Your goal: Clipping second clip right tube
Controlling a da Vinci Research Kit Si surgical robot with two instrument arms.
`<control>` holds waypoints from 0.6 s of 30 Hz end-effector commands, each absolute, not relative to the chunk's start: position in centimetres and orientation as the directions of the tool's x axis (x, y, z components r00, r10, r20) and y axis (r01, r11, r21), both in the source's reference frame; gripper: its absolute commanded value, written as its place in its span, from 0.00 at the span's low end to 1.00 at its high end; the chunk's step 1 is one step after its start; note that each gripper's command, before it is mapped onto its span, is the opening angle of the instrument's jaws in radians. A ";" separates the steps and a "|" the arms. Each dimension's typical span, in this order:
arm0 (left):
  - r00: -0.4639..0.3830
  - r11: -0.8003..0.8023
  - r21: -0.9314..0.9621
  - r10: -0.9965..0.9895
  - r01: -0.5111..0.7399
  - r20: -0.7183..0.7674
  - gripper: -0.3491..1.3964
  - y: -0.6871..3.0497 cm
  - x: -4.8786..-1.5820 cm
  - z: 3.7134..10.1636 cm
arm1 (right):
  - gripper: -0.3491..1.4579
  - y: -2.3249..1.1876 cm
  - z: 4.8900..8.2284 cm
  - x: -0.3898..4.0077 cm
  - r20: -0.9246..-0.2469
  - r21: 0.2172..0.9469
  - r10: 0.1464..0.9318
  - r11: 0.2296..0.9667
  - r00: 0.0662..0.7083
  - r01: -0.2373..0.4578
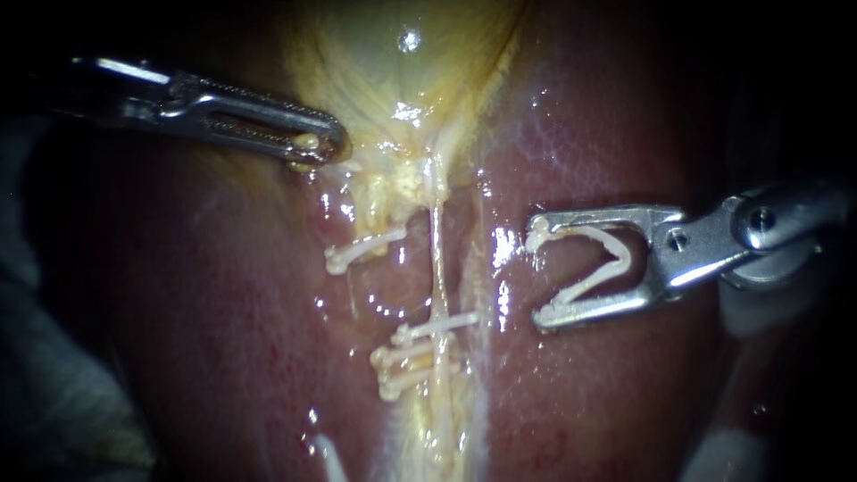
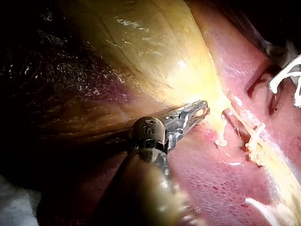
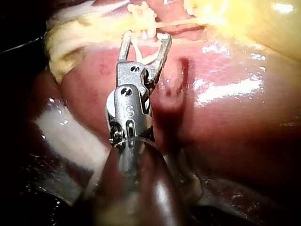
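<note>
Jaws of your right instrument (image 1: 538, 272) are holding an open clip (image 1: 622, 259) near the right tube (image 1: 437, 263); your left instrument (image 1: 323, 147) is gripping the gallbladder (image 1: 384, 54).

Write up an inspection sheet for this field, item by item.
Surface: liver, wet and glistening; gallbladder above it.
Job's things: thin tube with clips across its lower part; new clip open, beside the tube and not yet around it.
Clutter: lone clip off to the tube's other side.
Instruments: left instrument shut on the gallbladder; right instrument carries the new clip.
Cables: nothing seen.
Surroundings: dark, with pale cloth-like material at the lower left edge.
</note>
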State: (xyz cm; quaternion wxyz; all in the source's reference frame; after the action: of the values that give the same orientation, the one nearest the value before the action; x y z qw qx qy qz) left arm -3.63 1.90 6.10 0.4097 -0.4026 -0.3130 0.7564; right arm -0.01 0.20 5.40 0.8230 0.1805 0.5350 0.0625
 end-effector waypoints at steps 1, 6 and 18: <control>-0.342 -0.468 -0.805 0.871 -0.365 -0.352 0.00 1.90 -3.58 6.05 | 0.47 0.20 5.40 -0.01 -0.858 0.364 0.296 0.927 0.420 0.090; -0.337 -0.465 -0.805 0.874 -0.368 -0.350 0.00 1.95 -3.34 5.82 | 0.47 0.20 5.40 -0.01 -0.858 0.364 0.296 0.927 0.420 0.090; -0.315 -0.456 -0.796 0.883 -0.397 -0.349 0.00 2.00 -3.10 5.41 | 0.47 0.22 5.44 0.17 -0.842 0.398 0.338 0.915 0.422 0.062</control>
State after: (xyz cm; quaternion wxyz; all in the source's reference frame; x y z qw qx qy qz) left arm -3.10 2.00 5.40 0.4267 -0.4019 -0.3026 0.7516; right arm 0.21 0.23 5.47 0.8208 0.1956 0.5284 0.0942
